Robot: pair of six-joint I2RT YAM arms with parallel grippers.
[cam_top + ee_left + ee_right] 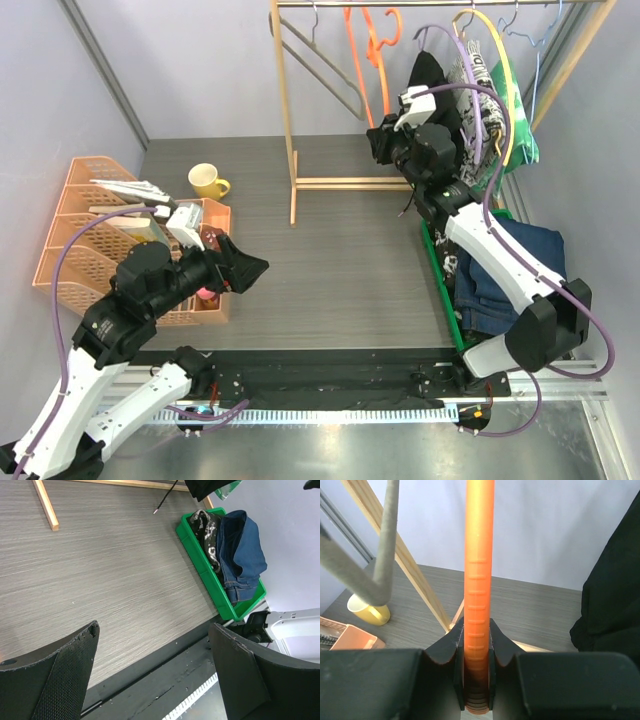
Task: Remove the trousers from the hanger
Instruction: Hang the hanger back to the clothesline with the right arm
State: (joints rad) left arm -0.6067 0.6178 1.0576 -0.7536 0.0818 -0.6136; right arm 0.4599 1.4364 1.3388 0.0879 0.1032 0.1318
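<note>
**A:** Where do the trousers (440,90) stand?

**B:** 2 pairs, the marbled pair (207,527) and the denim pair (242,555), lie in the green tray (206,575) at the right edge of the worktop (330,260); 3 hang at the right end of the rack (283,110): the black pair (428,70), the newspaper-print pair (466,75) and the green-and-white pair (521,135).

**A:** And the grippers?

**B:** The right gripper (476,645) is clenched on the lower bar of the orange hanger (479,580), which carries no cloth that I can see; the black pair hangs just to its right. The left gripper (155,630) is spread wide and grasps nothing; it hovers over bare worktop, well apart from the rack.

**A:** Which step, then?

**B:** Between garments, I judge; 2 of 5 are off. The next move calls for letting go of the orange bar, shifting right to the black pair, and taking cloth, not hanger.

**A:** What does each view add?

**B:** Only the right wrist view shows the bar seated between the fingers, with the grey hanger (387,540) and the yellow mug (370,612) beyond; only the left wrist view shows the tray's contents plainly; only the overhead view shows the whole rack.
</note>
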